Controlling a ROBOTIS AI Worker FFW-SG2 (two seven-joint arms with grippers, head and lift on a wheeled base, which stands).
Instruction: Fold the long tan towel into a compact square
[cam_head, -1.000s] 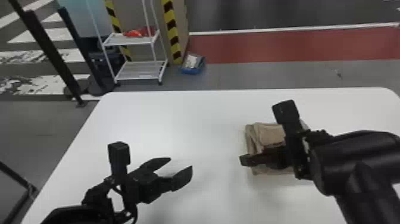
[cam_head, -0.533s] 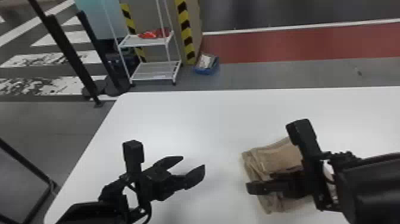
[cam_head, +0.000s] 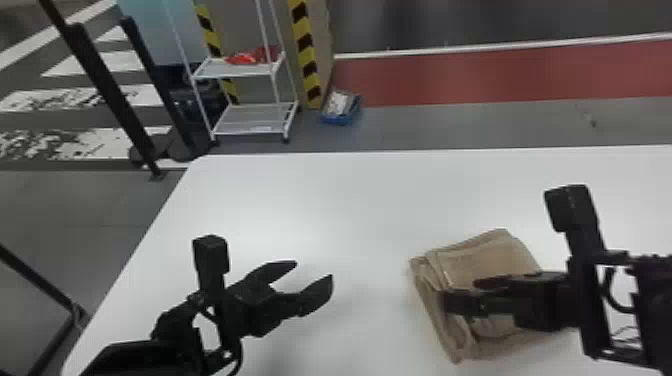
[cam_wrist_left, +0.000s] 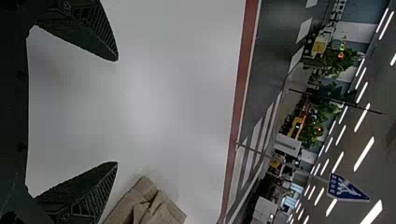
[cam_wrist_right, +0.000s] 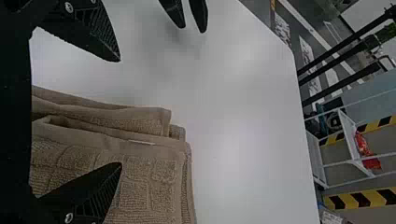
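Tan folded cloth towel (cam_head: 480, 257), lower right of the head view, has turned crooked and may need straightening; black right tool (cam_head: 460, 293) and left tool (cam_head: 313, 270) are open.

Ceiling strip lights (cam_wrist_left: 364, 154) glow brightly, with soft glare across the white table (cam_head: 350, 200).

Loc: indoor test hall/lab, prob. w/ mock street | beyond wht tbl (cam_head: 375, 200): red floor strip (cam_head: 450, 75), xwalk stripes (cam_head: 120, 62), rolling rack (cam_head: 235, 68), blk/yel hazard tape (cam_head: 306, 55) | high beyond tbl: strip lts (cam_wrist_left: 364, 154), blue rd sign (cam_wrist_left: 343, 187)
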